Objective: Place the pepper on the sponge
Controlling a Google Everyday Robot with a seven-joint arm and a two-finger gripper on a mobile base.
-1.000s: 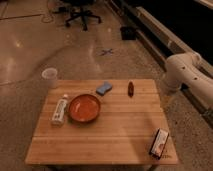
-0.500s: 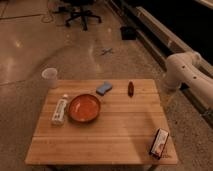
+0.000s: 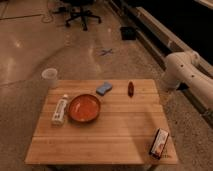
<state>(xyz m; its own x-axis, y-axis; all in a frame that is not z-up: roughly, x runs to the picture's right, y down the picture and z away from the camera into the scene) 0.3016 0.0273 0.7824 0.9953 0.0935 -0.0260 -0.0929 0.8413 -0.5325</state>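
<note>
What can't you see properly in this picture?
- The gripper: not visible in the camera view; only the white arm shows, beside the table, on its right.
- Arm's base: cut off by the right edge.
- Label on the bottle: too small to read.
- Print on the box: likewise.

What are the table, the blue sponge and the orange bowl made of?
The table looks like wood: pale planks with seams. The sponge is probably soft foam, matte blue. The bowl may be plastic or glazed ceramic, smooth with a slight sheen. The gripper hangs beside the table's right edge, away from them.
</note>
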